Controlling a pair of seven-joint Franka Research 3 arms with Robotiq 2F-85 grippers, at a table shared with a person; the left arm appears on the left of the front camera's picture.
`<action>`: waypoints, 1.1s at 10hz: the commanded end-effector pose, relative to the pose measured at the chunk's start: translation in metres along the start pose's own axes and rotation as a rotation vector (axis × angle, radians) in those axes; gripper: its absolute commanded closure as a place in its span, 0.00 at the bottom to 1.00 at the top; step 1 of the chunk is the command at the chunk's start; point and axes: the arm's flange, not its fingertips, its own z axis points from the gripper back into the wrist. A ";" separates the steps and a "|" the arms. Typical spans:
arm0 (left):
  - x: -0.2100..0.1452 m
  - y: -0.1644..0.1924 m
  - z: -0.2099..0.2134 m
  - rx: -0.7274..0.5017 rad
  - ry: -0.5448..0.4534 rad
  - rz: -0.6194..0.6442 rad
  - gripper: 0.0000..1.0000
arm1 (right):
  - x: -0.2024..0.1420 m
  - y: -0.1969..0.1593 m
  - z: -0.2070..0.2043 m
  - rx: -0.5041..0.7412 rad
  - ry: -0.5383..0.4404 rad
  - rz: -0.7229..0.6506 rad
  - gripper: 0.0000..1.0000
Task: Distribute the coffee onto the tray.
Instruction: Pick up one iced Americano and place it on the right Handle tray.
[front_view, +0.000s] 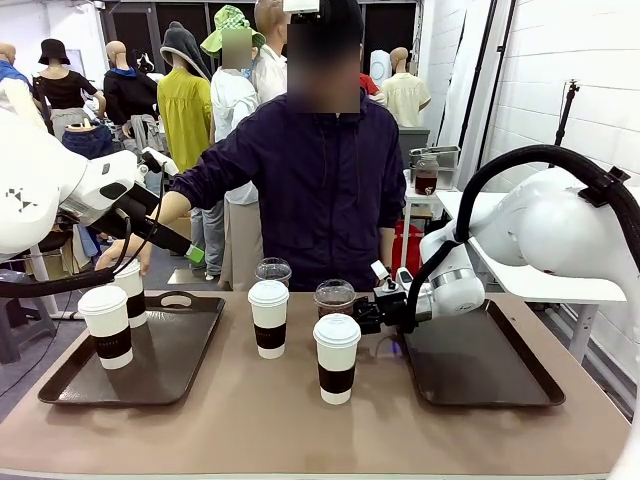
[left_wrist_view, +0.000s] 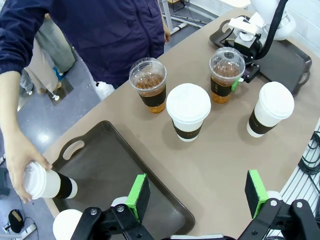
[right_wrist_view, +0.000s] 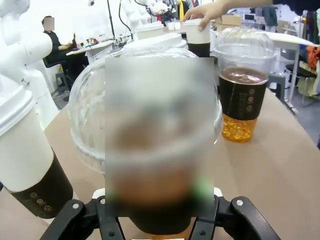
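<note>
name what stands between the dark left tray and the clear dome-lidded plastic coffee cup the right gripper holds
A tall white lidded paper cup with a brown sleeve, clearest in the front view.

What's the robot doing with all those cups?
The right pincer is shut on a clear cup beside the right tray. The left pincer hangs open above the left tray, where a person's hand holds a white cup. More cups wait on the table between the trays.

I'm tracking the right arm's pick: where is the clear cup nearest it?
Front view: the clear cup stands on the table right of centre, in the shut right gripper, just behind a white cup.
</note>
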 end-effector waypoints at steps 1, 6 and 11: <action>-0.001 0.002 0.000 -0.008 -0.002 0.003 0.00 | 0.039 0.001 0.030 -0.047 -0.052 -0.013 0.40; -0.001 0.002 0.000 -0.008 -0.002 0.003 0.00 | 0.080 0.043 0.112 -0.072 -0.068 -0.006 0.40; -0.001 0.002 0.000 -0.008 -0.002 0.003 0.00 | 0.062 0.104 0.159 -0.138 -0.051 0.030 0.40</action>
